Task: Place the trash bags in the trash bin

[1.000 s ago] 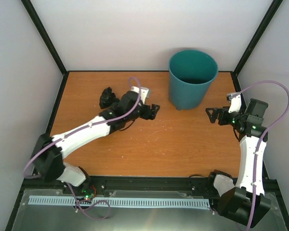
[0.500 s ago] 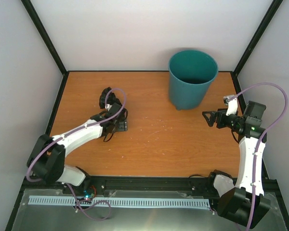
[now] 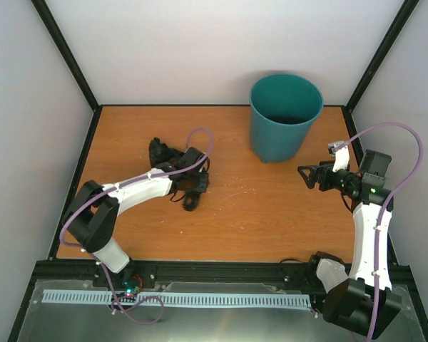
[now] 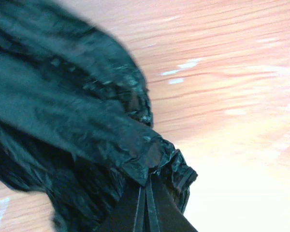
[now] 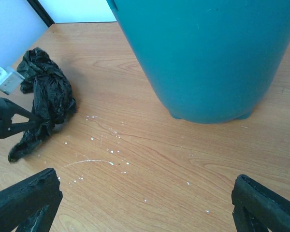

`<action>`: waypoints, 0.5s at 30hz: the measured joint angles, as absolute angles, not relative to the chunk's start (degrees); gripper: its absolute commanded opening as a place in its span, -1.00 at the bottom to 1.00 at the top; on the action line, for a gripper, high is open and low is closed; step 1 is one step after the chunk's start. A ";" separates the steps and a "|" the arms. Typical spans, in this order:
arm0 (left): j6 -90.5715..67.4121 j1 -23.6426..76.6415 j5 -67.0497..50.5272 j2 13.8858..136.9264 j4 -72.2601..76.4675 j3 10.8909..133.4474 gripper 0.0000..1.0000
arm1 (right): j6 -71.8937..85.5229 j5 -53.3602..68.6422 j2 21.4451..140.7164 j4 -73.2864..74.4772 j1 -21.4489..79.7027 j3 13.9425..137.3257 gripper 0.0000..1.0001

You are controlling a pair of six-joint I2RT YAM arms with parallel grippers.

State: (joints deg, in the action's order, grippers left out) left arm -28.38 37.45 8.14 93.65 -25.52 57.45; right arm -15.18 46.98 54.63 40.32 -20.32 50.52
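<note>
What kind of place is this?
Probably a robot test cell: a left arm and right arm mounted at a wooden table, walled by white panels, with a trash bin.

The wooden table (image 3: pixel 271 206) is filling the middle here, orange-brown grain running side to side, with little white specks (image 5: pixel 111 151) sitting scattered near its center. Plain pale walls (image 3: pixel 200 50) are boxing it in at 9, 12 and 3 o'clock, and black frame posts (image 3: pixel 65 53) are slanting up from the far corners at 10 and 2. Down at 6 a grey metal plate (image 3: pixel 221 320) is catching some glare, a pale slotted strip (image 3: pixel 171 298) running across it. Light is coming in soft and even.
</note>
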 measured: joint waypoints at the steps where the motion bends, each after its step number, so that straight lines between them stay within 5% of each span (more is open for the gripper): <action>1: -27.46 38.70 6.59 93.08 -24.77 58.33 -0.99 | -15.20 46.96 54.63 40.27 -20.21 50.52 0.90; 7: -24.45 42.92 -5.82 80.66 -18.59 57.45 -0.99 | -15.73 46.96 54.63 40.16 -19.81 50.52 0.85; 15: -23.66 42.72 -7.81 69.82 -13.80 49.52 -0.99 | -25.93 50.48 54.46 45.84 -16.69 53.65 0.61</action>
State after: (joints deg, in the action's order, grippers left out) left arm -23.66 42.72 -7.81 69.82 -13.80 49.52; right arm -25.93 50.48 54.46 45.84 -16.69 53.65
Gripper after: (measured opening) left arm 0.010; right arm 0.856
